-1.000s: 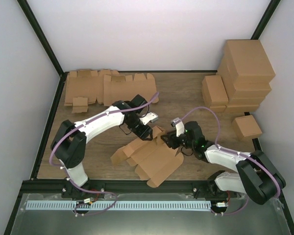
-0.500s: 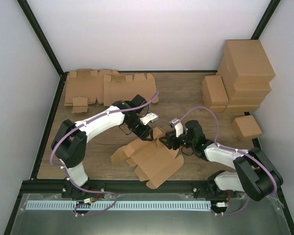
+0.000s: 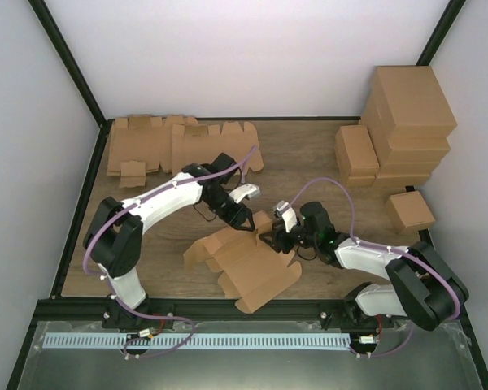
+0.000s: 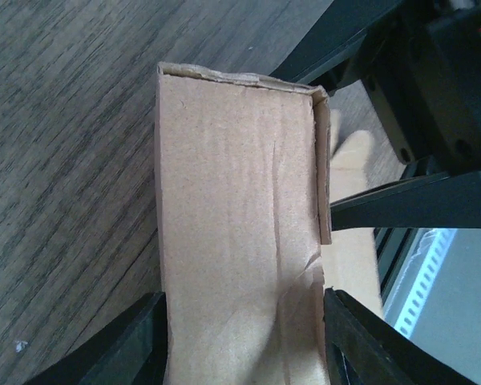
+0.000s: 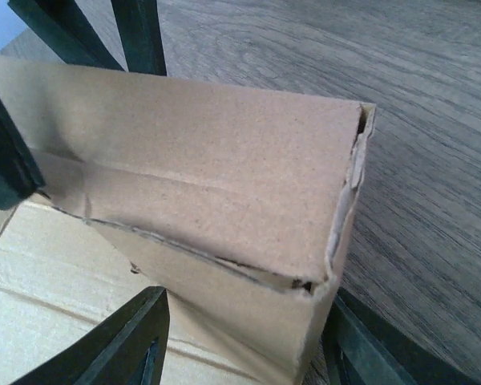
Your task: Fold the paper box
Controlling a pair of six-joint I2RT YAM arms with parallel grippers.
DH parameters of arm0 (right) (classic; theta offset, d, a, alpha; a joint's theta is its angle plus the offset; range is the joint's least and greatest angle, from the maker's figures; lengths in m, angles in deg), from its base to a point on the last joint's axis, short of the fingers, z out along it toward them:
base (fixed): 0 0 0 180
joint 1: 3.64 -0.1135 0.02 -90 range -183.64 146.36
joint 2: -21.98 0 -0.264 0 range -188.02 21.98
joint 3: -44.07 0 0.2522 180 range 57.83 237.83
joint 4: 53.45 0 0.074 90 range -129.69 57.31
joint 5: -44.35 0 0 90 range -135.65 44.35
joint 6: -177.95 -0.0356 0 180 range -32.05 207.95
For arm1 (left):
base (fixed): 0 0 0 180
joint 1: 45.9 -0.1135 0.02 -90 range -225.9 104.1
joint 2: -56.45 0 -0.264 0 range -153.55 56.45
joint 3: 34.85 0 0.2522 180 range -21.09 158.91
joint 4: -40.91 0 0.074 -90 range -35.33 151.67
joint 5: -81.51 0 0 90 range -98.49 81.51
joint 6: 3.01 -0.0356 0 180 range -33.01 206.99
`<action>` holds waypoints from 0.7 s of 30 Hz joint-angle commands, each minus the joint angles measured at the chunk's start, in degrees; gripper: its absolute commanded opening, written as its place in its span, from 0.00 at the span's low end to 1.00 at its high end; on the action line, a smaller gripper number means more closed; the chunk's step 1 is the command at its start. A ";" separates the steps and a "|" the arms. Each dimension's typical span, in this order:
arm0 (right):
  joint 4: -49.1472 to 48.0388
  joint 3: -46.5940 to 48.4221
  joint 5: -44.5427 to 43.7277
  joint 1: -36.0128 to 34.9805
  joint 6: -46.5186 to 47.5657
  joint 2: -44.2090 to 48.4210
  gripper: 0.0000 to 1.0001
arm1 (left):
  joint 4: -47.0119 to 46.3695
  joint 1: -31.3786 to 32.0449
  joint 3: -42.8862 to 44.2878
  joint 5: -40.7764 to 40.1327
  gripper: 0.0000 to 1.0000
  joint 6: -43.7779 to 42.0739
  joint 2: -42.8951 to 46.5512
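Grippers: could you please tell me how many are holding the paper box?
2. The left gripper clamps the raised far wall of the paper box; the right gripper clamps the same wall just to its right.

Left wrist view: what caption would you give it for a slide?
Left tool clamps a folded flap of the paper box over the wooden table.

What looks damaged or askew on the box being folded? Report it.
The paper box has what looks like a small tear on its raised flap's right edge in the left wrist view, near the left gripper. In the right wrist view, the folded corner is ragged, its layers gaping. Nothing is spilled.
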 commanded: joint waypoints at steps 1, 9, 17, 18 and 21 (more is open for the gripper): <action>-1.27 2.55 -0.80 -1.34 1.74 -0.80 0.53 | -3.46 -0.88 0.62 8.19 0.55 -0.84 1.96; -1.15 3.73 -2.92 -1.80 0.61 -3.01 0.49 | -5.17 -1.62 -1.72 9.94 0.58 -0.04 1.83; -5.73 3.58 -6.71 -3.56 -2.29 -5.40 0.42 | -6.90 -1.64 -4.05 9.66 0.58 1.16 1.02; -6.26 3.48 -7.67 -4.01 -2.47 -5.75 0.40 | -7.00 -1.62 -4.23 9.44 0.58 1.21 0.93; -9.21 2.34 -11.81 -5.35 -3.76 -6.20 0.35 | -7.69 -1.59 -4.76 9.33 0.59 1.77 0.85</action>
